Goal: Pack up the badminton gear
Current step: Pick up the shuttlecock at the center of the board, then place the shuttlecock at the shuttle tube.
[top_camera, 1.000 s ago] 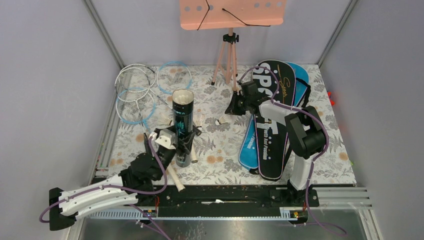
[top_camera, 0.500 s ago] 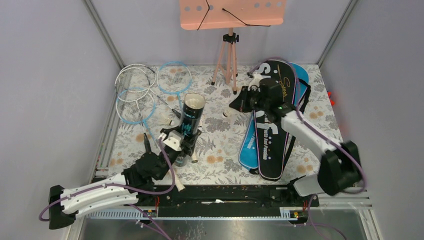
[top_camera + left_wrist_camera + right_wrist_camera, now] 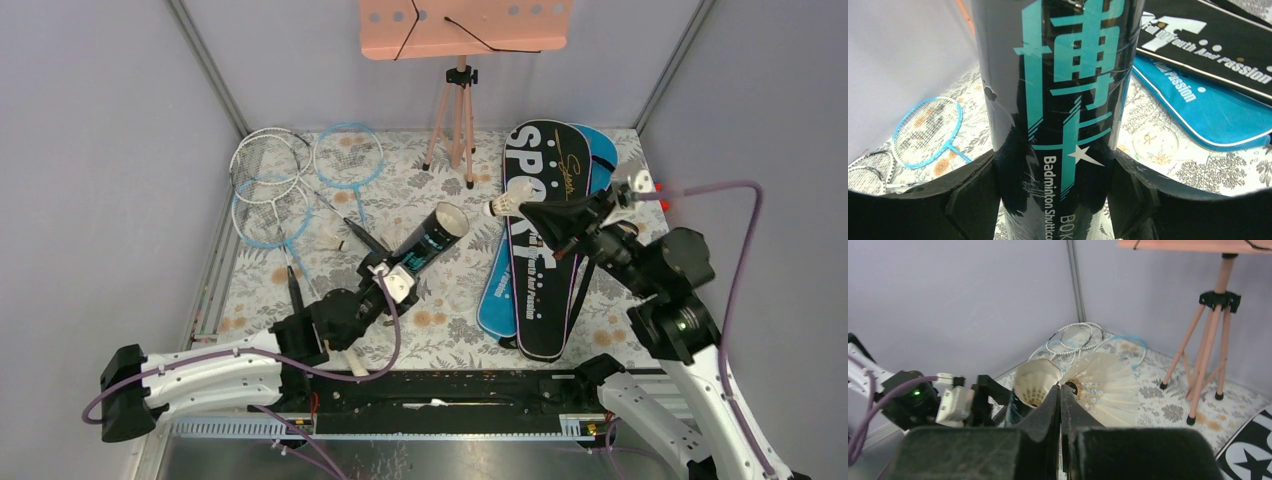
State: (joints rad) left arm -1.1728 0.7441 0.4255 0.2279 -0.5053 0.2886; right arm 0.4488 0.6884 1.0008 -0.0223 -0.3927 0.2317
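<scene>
My left gripper (image 3: 393, 281) is shut on the black tube (image 3: 428, 243) with teal print and holds it tilted, its open mouth facing up and right. In the left wrist view the tube (image 3: 1058, 100) fills the gap between both fingers (image 3: 973, 197). My right gripper (image 3: 522, 212) is shut on a white feather shuttlecock (image 3: 500, 207), held in the air above the black SPORT bag (image 3: 545, 260), a short way right of the tube's mouth. In the right wrist view the shuttlecock (image 3: 1103, 385) sits at the shut fingertips (image 3: 1050, 407), with the tube's pale mouth (image 3: 1035, 382) just beyond.
Rackets with white hoops (image 3: 268, 152) and light-blue hoops (image 3: 349, 154) lie at the back left. A blue bag (image 3: 497, 295) lies under the black one. A pink board on tripod legs (image 3: 455, 120) stands at the back. A loose shuttlecock (image 3: 335, 238) lies near the rackets.
The left arm has tipped the tube from upright to leaning right. The right arm has lifted the shuttlecock off the table and swung back to the right over the bags.
</scene>
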